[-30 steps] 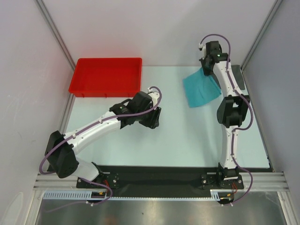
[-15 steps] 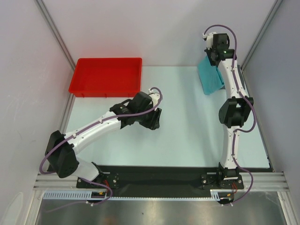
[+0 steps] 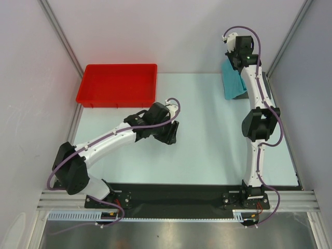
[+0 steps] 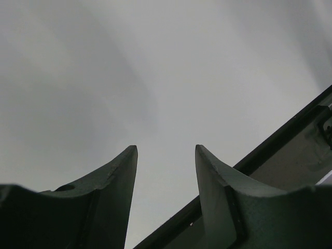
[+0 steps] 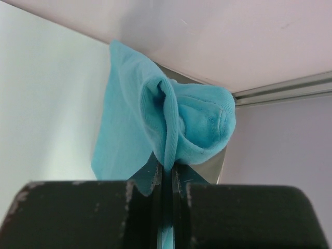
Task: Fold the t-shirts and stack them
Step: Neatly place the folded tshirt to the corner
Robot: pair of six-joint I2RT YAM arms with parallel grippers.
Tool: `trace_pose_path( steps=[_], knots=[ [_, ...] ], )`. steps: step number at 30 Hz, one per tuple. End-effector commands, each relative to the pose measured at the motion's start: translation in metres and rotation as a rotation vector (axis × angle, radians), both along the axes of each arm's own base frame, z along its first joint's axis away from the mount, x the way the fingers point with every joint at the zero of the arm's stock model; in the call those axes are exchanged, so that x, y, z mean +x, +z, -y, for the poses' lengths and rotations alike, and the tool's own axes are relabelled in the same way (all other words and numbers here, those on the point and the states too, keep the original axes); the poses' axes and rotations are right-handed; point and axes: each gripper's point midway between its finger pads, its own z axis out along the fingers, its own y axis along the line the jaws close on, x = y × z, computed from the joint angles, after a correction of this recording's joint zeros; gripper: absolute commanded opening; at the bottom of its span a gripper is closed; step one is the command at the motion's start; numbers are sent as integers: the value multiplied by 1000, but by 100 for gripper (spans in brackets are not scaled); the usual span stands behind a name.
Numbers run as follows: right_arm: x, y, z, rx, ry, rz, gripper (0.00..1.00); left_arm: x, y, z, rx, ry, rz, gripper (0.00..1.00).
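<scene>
The turquoise t-shirt (image 3: 232, 80) hangs bunched at the table's far right corner, pinched in my right gripper (image 3: 232, 63), which is raised near the back wall. In the right wrist view the jaws are closed on a fold of the turquoise cloth (image 5: 171, 124), and the rest drapes down to the left. My left gripper (image 3: 170, 134) hovers near the table's middle, open and empty; the left wrist view shows its two fingers (image 4: 116, 176) apart over bare table. A dark grey strip (image 3: 266, 85) shows past the right arm; whether it is the grey t-shirt I cannot tell.
A red plastic tray (image 3: 118, 84) stands at the back left of the table. Metal frame posts and side walls close in the table. A black rail (image 3: 176, 194) runs along the near edge by the arm bases.
My right gripper has lifted the turquoise t-shirt up and back toward the far right corner; the cloth went from hanging more spread out to hanging bunched. The left arm barely moved.
</scene>
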Motion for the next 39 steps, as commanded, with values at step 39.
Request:
trace_pose_path(
  steps=[39],
  knots=[
    [30, 27, 38, -58, 17, 138, 0, 16, -16, 7, 28, 0, -67, 52]
  ],
)
